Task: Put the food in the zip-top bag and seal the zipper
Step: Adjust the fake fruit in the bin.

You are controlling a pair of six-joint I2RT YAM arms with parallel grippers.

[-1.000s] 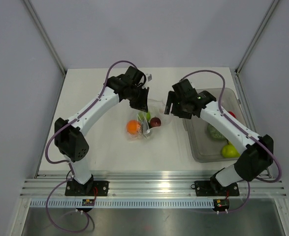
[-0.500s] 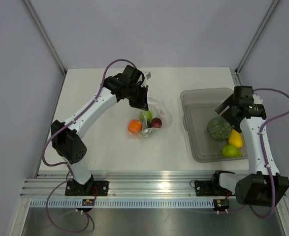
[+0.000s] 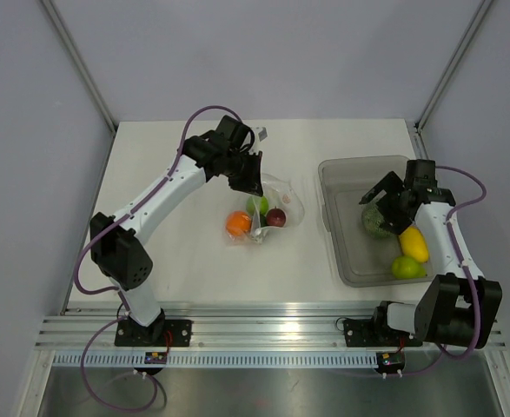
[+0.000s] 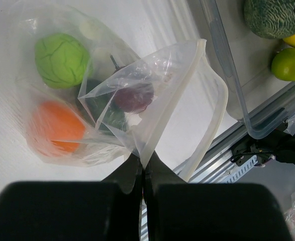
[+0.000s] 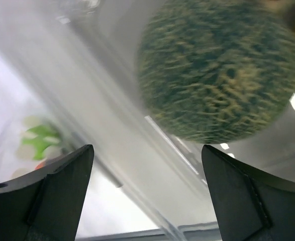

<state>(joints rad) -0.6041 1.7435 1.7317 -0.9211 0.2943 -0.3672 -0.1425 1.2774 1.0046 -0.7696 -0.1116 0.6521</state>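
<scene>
- The left gripper (image 4: 143, 163) has its fingers pressed together, pinching a fold of the bag's film near the mouth.
- The bag (image 3: 269, 207), clear with white dots, lies on the white table (image 3: 168, 174) near the middle, just right of that gripper.
- Inside it are an orange (image 4: 54, 125), a green ball (image 4: 62, 59) and a dark red ball (image 4: 134, 97), all close together.
- The zipper (image 4: 185, 83) is unsealed, and its two strips bow apart into an open loop.
- A grey tub (image 3: 343, 254) stands on the right of the table, a little apart from the bag.
- In the tub lie a netted green melon (image 5: 222, 70), a yellow fruit (image 3: 414, 243) and a lime (image 3: 405, 267).
- The right gripper (image 5: 146, 150) is inside the tub with its fingers spread wide. The melon is just ahead of them, and whether they touch it cannot be told.
</scene>
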